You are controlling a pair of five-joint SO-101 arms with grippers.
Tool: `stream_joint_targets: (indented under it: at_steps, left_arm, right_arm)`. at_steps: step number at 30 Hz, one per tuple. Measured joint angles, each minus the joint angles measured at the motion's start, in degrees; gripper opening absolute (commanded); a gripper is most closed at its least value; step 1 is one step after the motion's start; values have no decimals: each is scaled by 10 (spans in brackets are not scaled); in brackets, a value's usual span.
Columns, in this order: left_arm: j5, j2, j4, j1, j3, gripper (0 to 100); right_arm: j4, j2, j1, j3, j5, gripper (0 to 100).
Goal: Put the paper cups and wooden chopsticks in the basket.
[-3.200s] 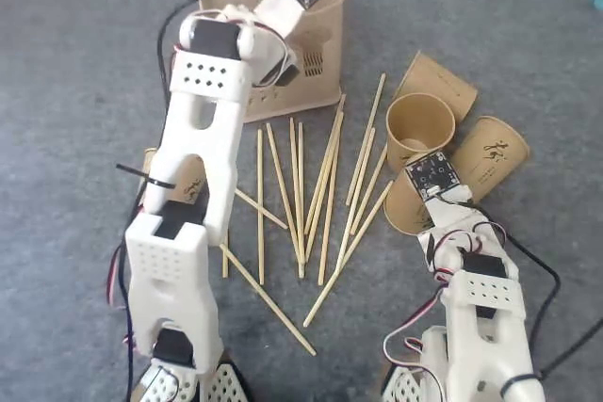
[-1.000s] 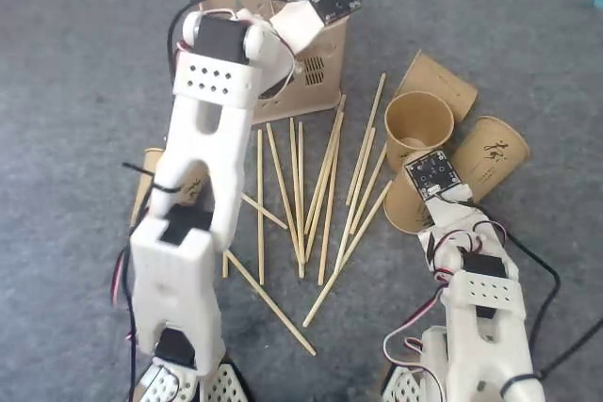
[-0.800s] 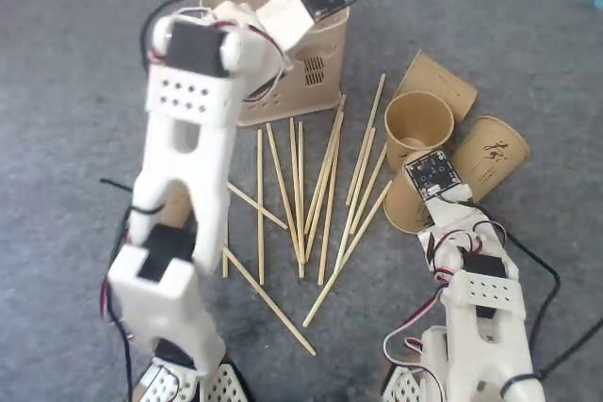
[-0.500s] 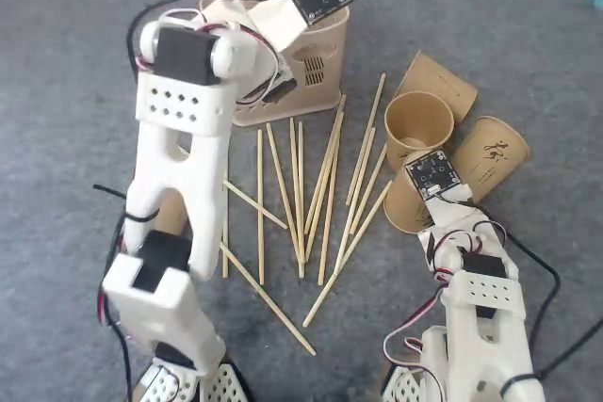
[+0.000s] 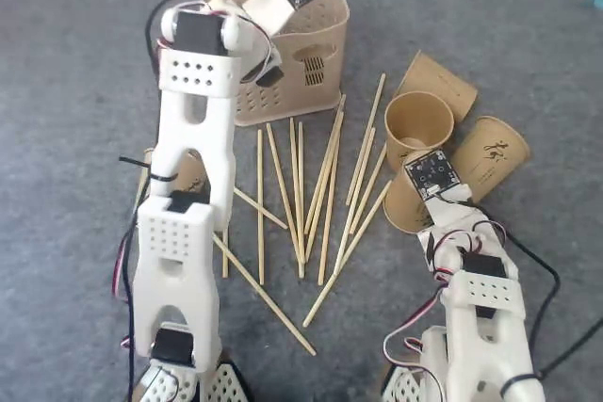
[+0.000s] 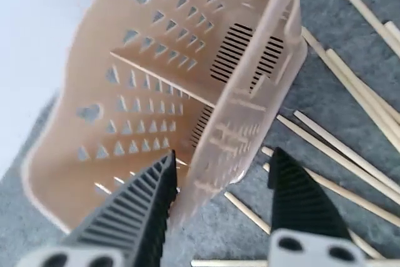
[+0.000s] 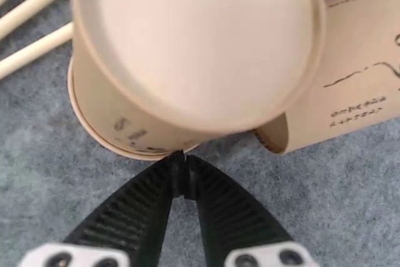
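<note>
The tan slotted basket (image 5: 311,63) stands at the far middle of the table. My left gripper (image 6: 222,154) is open and straddles a corner of the basket's wall (image 6: 250,92), one finger inside and one outside. Several wooden chopsticks (image 5: 301,195) lie scattered on the grey mat in front of the basket. At the right sits a cluster of paper cups, one upright (image 5: 419,124) and others lying (image 5: 490,152). My right gripper (image 7: 181,162) is shut, its tips right at the lower rim of the nearest cup (image 7: 194,48), with nothing between them.
Another paper cup (image 5: 191,179) lies partly hidden under the left arm (image 5: 193,157). The right arm (image 5: 476,289) stands at the near right. Grey mat lies open at the far left and the near centre. A pale wall runs along the far edge.
The left arm swung about at the basket and its wrist ended further left. The basket tipped from leaning to more upright. The right arm and the cups did not move.
</note>
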Motion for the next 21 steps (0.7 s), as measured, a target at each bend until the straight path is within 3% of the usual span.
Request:
stream_joint_targets:
  at_steps: [4, 9, 21]
  left_arm:
    - [0, 26, 0, 0, -9, 53]
    - [-15, 27, 4, 3, -11, 9]
    - [-30, 27, 8, 6, 0, 8]
  right_arm:
    - [0, 0, 0, 0, 0, 9]
    - [0, 0, 0, 0, 0, 9]
    - [0, 0, 0, 0, 0, 9]
